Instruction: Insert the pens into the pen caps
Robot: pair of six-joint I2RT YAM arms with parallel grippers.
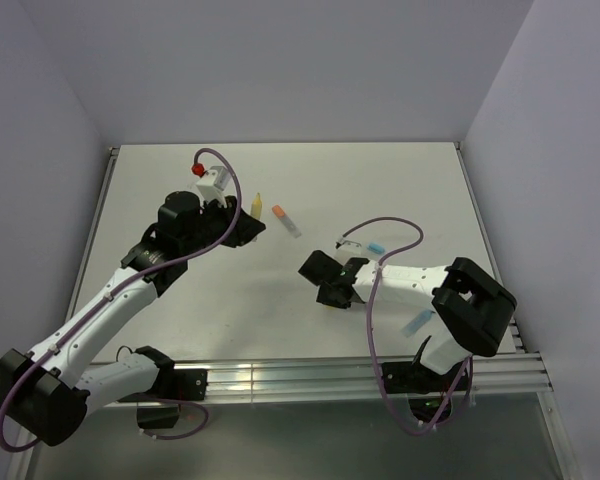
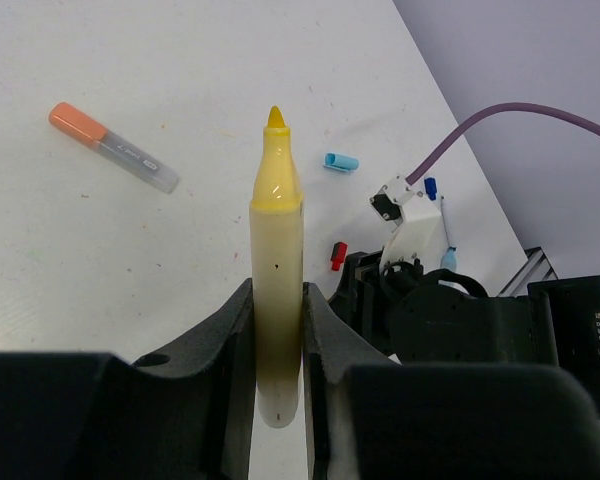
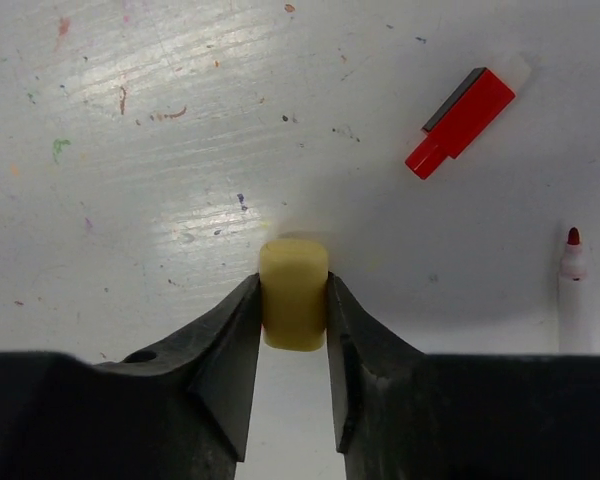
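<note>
My left gripper (image 2: 277, 305) is shut on a yellowish pen (image 2: 277, 230), which sticks out past the fingertips with its yellow tip bare. In the top view this gripper (image 1: 248, 226) is at the table's left middle. My right gripper (image 3: 294, 300) is shut on a yellow cap (image 3: 294, 290) just above the table. In the top view it (image 1: 327, 288) is right of centre, apart from the left gripper. A red cap (image 3: 460, 122) and a thin red pen (image 3: 573, 280) lie to its right. A light blue cap (image 2: 341, 161) lies beyond it.
A pale pen with an orange cap on it (image 1: 285, 220) lies just right of the left gripper. A light blue pen (image 1: 417, 322) lies under the right arm near the front edge. The table is walled at the back and both sides, and a metal rail (image 1: 310, 378) runs along the front.
</note>
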